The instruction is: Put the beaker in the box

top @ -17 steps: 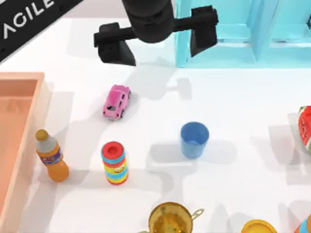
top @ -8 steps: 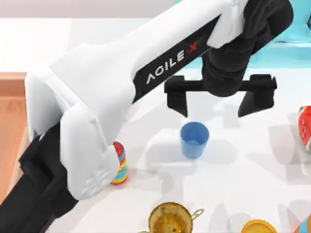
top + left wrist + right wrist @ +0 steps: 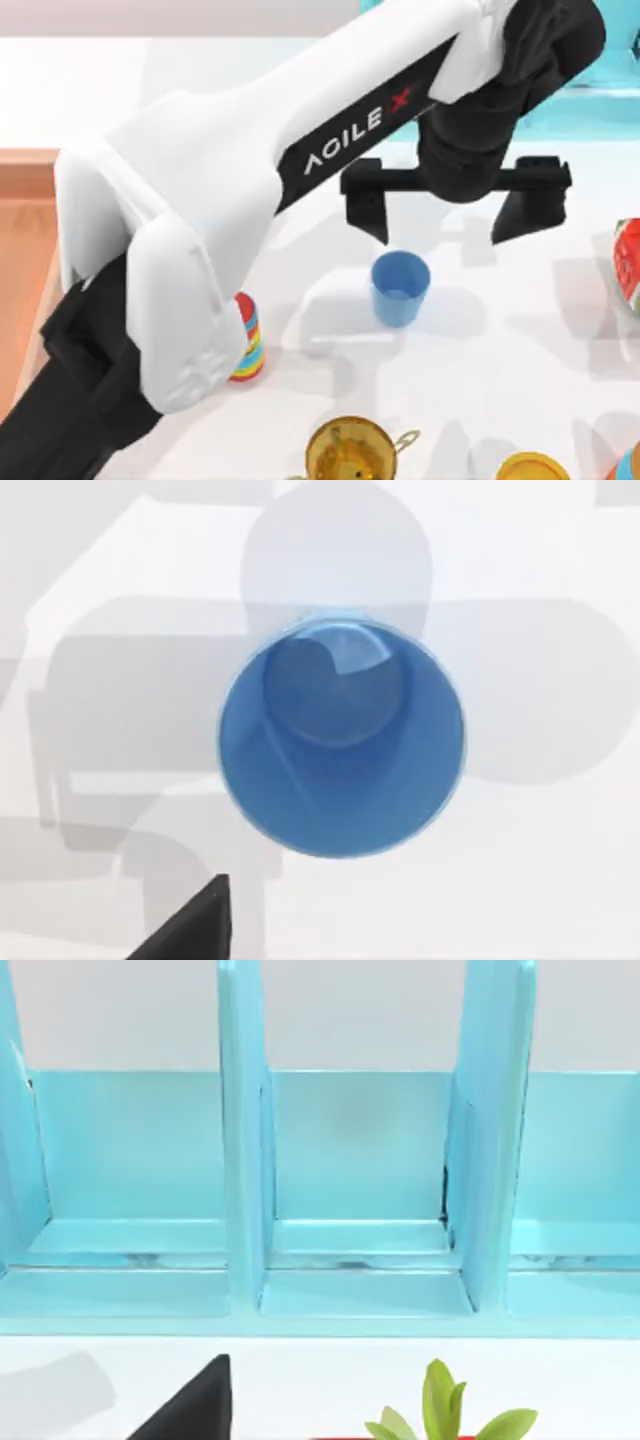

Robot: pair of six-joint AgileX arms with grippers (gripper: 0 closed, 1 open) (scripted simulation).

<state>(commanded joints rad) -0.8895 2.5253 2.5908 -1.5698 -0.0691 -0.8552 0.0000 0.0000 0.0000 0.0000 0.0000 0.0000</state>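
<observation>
top view now has the left arm (image 3: 230,190) stretched across the tabletop (image 3: 500,380) from the left edge, where a second ago just its black pincer and part of the arm were to be seen near the far edge, beside the pink car. half a second ago it was already over the beaker, and since then it has barely shifted, so the big swing looks finished and the arm is settling. the left pincer (image 3: 455,205) hangs spread wide, one finger just off the far side of the beaker (image 3: 400,288) and the other well out toward the right edge; nothing is pinched between them.

the beaker stands upright near the middle of the tabletop, open end up, unmoved through all three moments. left wrist view looks almost straight down into the beaker (image 3: 342,735), with one dark fingertip (image 3: 190,925) showing clear of its rim.

my judgement: the approach is done but the grasp has not begun. the pincer seems centred a little toward the far edge of the beaker, so a small correction and a descent would be needed before closing. the box (image 3: 25,250) sits at the left edge, partly under the arm, and the whole carry remains.

right wrist view faces the turquoise rack (image 3: 320,1190) at the far edge; whether the right pincer (image 3: 190,1405) is spread i cannot tell.
</observation>
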